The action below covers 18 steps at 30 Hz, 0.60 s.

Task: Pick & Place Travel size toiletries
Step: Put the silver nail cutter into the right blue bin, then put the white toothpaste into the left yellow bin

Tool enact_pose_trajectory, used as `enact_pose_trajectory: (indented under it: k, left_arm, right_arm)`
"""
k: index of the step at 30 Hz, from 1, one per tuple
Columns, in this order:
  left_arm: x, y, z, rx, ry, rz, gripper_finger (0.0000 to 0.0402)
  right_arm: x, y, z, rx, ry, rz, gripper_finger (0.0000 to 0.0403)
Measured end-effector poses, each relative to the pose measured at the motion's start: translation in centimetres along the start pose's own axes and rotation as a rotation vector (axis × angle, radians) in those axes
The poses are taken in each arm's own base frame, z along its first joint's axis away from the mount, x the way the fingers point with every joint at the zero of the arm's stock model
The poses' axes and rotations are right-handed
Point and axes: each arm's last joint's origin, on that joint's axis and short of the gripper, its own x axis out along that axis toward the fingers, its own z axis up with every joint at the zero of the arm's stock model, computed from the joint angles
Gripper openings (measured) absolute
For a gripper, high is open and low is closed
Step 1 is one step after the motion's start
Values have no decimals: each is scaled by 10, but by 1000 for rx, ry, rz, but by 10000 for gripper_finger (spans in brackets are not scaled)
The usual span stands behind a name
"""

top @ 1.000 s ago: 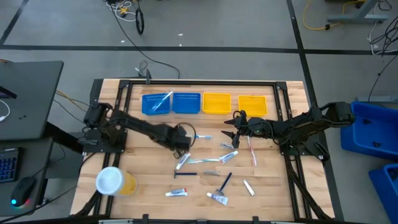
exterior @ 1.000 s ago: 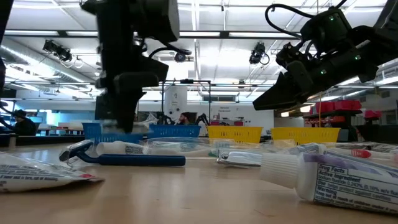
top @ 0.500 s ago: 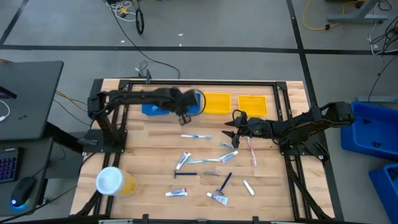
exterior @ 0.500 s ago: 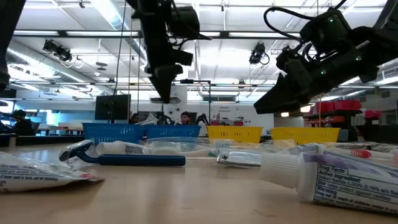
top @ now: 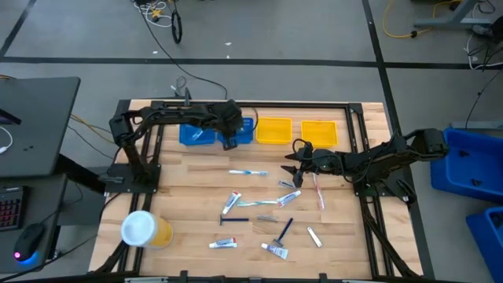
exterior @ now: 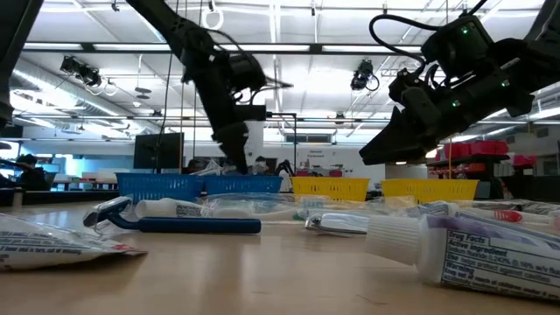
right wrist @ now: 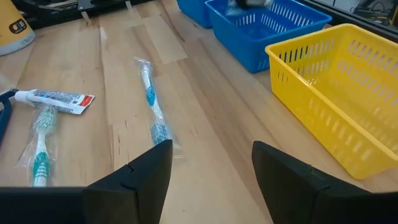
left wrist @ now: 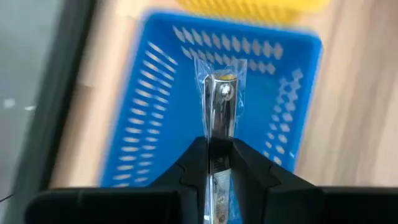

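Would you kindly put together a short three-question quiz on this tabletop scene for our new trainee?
1. True or false: the left gripper is shut on a slim silvery wrapped item.
2. That gripper hangs over which tray? A) yellow plastic slotted tray B) blue plastic slotted tray
3. Fill in: the right gripper's fingers are ___.

Key: 1 true; 2 B; 3 open.

Bright, even overhead light, soft shadows. My left wrist view is blurred; low view's ceiling strip lights (exterior: pixel 166 26) glare, foreground soft.
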Motion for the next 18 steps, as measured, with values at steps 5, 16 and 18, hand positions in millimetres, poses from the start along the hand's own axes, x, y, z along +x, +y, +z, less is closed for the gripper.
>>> enact_pose_trajectory:
  k: [5, 16, 18]
  left_arm:
    - [7, -4, -11, 22, 37, 28, 65]
    - [7, -4, -12, 19, 49, 23, 147]
    - [7, -4, -12, 19, 48, 23, 159]
  right_arm:
    - [0, 0, 0, -2, 0, 0, 241]
    - [0, 0, 0, 1, 0, 0, 261]
    - [0, 0, 0, 0, 3, -1, 264]
